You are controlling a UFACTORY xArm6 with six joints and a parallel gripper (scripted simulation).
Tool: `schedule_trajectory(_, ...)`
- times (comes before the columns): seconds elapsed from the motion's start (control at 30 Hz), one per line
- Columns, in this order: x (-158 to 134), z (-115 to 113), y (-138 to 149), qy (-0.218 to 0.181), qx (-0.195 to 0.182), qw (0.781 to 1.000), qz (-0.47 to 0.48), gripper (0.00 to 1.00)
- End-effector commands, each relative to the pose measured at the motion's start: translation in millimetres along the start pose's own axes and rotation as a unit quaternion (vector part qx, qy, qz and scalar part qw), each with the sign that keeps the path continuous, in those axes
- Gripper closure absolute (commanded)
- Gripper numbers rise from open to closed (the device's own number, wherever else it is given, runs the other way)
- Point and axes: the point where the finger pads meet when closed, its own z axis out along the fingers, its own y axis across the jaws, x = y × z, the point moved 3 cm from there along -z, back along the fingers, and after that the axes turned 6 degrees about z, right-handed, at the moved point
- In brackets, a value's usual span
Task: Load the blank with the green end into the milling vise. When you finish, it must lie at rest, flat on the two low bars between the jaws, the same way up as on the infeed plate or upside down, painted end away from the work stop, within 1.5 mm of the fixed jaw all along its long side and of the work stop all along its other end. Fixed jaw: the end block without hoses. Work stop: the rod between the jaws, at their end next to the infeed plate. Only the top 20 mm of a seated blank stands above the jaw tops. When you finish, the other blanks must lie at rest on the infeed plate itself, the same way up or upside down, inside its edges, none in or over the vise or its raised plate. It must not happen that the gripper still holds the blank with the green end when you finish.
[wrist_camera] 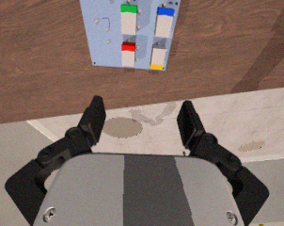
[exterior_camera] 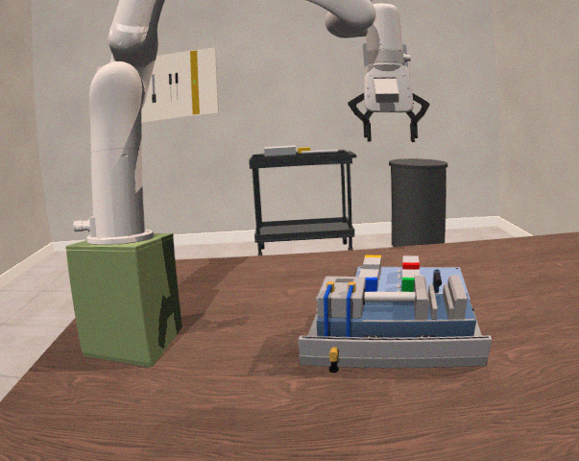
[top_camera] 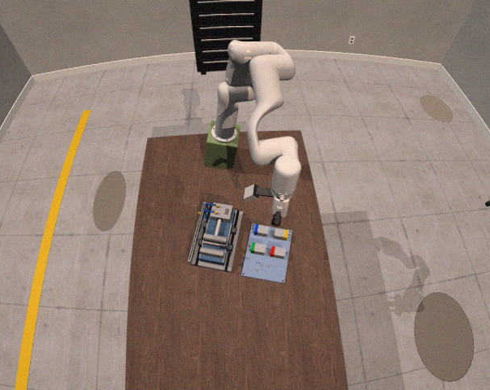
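The blank with the green end [top_camera: 258, 248] lies on the light blue infeed plate [top_camera: 266, 257], in the row nearer the vise, beside the red-ended blank [top_camera: 277, 251]. It also shows in the wrist view [wrist_camera: 128, 19] and in the exterior view [exterior_camera: 408, 283]. The milling vise [top_camera: 216, 236] stands left of the plate, with nothing between its jaws. My gripper [exterior_camera: 389, 130] [top_camera: 276, 218] is open and empty. It hangs high above the table, over the plate's far edge.
A blue-ended blank [top_camera: 262, 229] and a yellow-ended blank [top_camera: 281, 233] lie in the plate's far row. The green robot pedestal [top_camera: 222, 149] stands at the table's far end. A black cart [exterior_camera: 302, 196] and a dark bin [exterior_camera: 418, 201] stand on the floor beyond the table.
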Motion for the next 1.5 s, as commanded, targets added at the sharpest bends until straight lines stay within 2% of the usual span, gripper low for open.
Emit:
schedule_trajectory(0.0,-0.5,-0.7,-0.9,-0.001,0.002,0.999,-0.046,0.00)
schedule_trajectory(0.17,-0.3,0.7,-0.9,-0.001,0.002,0.995,-0.104,0.00)
schedule_trajectory(0.4,-0.3,0.7,-0.9,-0.001,0.002,0.995,-0.104,0.00)
schedule_trajectory(0.73,-0.6,-0.7,-0.9,-0.001,0.002,0.977,-0.215,0.00)
schedule_trajectory(0.97,-0.6,-0.7,-0.9,-0.001,0.002,0.977,-0.215,0.00)
schedule_trajectory(1.3,-0.6,-0.5,-0.8,0.000,0.002,0.946,-0.323,0.00)
schedule_trajectory(1.47,-0.6,-0.5,-0.8,0.000,0.002,0.946,-0.323,0.00)
